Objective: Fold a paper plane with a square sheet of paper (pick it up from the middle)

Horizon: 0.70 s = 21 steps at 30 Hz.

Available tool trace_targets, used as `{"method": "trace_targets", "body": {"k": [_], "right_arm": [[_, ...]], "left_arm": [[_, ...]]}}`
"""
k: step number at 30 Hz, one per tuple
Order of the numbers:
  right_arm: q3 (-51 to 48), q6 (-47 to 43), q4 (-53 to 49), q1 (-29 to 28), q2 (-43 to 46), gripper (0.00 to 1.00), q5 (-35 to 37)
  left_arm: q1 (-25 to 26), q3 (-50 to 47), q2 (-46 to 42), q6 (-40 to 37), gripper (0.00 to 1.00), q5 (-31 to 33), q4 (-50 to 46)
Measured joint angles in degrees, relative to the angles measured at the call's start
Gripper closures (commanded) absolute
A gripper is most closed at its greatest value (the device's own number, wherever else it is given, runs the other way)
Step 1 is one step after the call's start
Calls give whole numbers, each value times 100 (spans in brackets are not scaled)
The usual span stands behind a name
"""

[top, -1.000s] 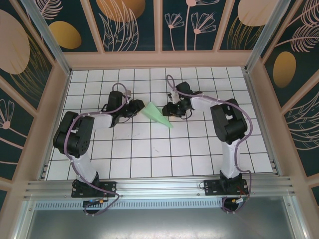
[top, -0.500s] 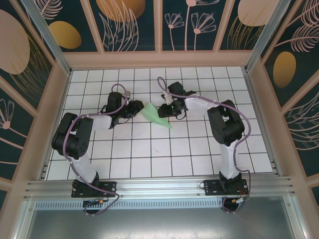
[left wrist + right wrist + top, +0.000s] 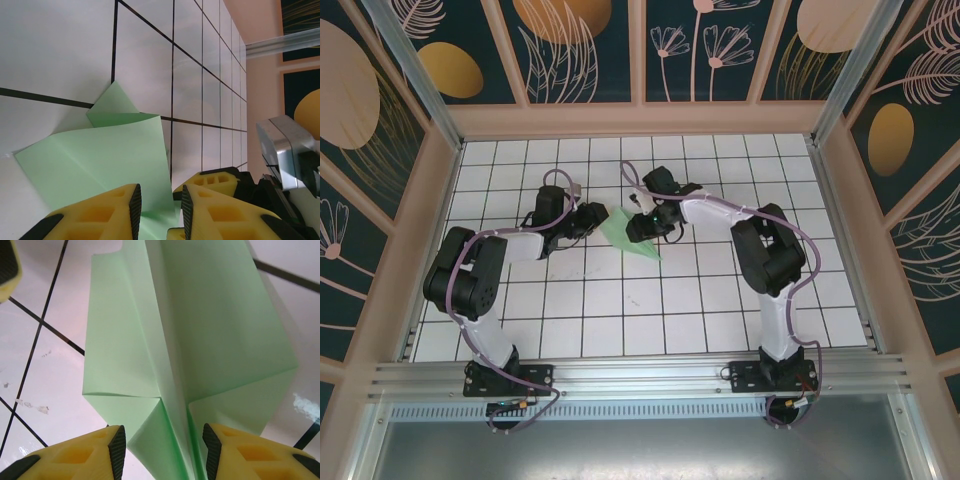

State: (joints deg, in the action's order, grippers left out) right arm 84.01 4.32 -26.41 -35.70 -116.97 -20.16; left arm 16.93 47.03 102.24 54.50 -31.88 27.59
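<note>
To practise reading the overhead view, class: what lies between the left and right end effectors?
The pale green paper plane lies between the left end effector and right end effector, in the top external view.

The white-tiled counter (image 3: 620, 300) spreads wide, with thin black grid lines (image 3: 173, 60) crossing it clean and square. A pale pink frame (image 3: 640, 118) rims it along the far side and both flanks. Behind that stand dark teal wall panels (image 3: 590, 50) with gold ovals (image 3: 450, 68) and line-drawn flowers (image 3: 670, 40). Two aluminium posts (image 3: 415, 70) slant up at the back corners. At the near edge there are silver rails (image 3: 640, 375), then a grey metal sheet (image 3: 640, 440). Close in, there are small dark scuff marks (image 3: 40, 410) on one glossy tile.
</note>
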Motion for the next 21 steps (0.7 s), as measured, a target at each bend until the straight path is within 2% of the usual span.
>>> {"method": "trace_targets", "body": {"k": [10,12,19,21], "right_arm": [[9,-105,-105,-155,0,49,70],[9,-133,-111,-173,0,58,133],[15,-140,-260,-267,-105,60,608],[15,-127,-275,-306,-138,64,715]], "left_arm": [[0,0,-79,-42,69,129,-151],[0,0,-111,-42,69,136,-153],[0,-37,-216,-66,69,249,-214],[0,-76,-249,-85,69,262,-225]]}}
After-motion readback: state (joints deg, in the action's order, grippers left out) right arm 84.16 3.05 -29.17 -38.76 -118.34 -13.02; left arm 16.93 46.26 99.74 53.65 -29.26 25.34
